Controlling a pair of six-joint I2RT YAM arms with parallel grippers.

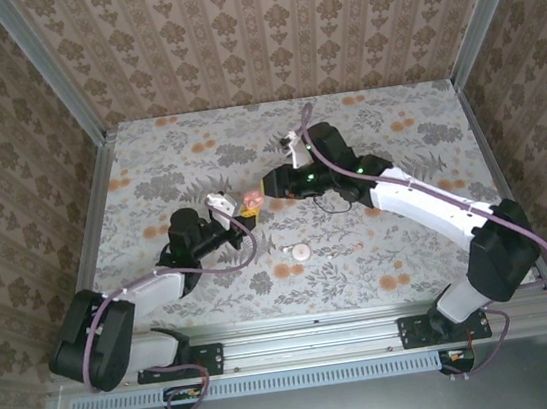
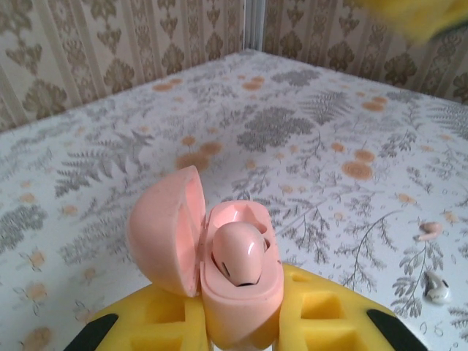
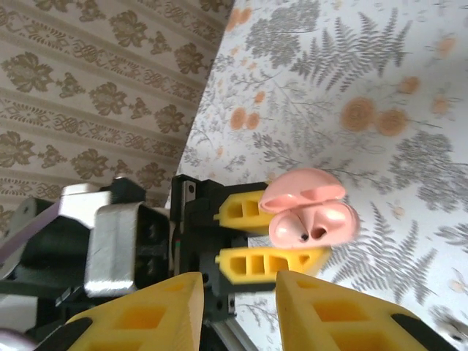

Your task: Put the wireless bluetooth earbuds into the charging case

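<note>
The charging case (image 2: 238, 292) is a salmon-pink shell, its lid (image 2: 164, 227) swung open to the left. My left gripper (image 2: 241, 325) is shut on its lower body and holds it above the table. One pink earbud (image 2: 240, 252) sits in the case. From above, the case (image 1: 251, 203) is at mid-table with my left gripper (image 1: 242, 211) on it. My right gripper (image 1: 267, 187) hovers just right of it, open. In the right wrist view its fingers (image 3: 146, 314) have nothing between them, and the case (image 3: 314, 219) lies just ahead. A loose pink earbud (image 2: 428, 231) lies on the table.
A small whitish piece (image 2: 437, 287) lies near the loose earbud on the flowered cloth. A round pale pink disc (image 1: 301, 253) rests nearer the arm bases, with two tiny pieces (image 1: 355, 247) to its right. Patterned walls (image 1: 260, 25) enclose the table on three sides.
</note>
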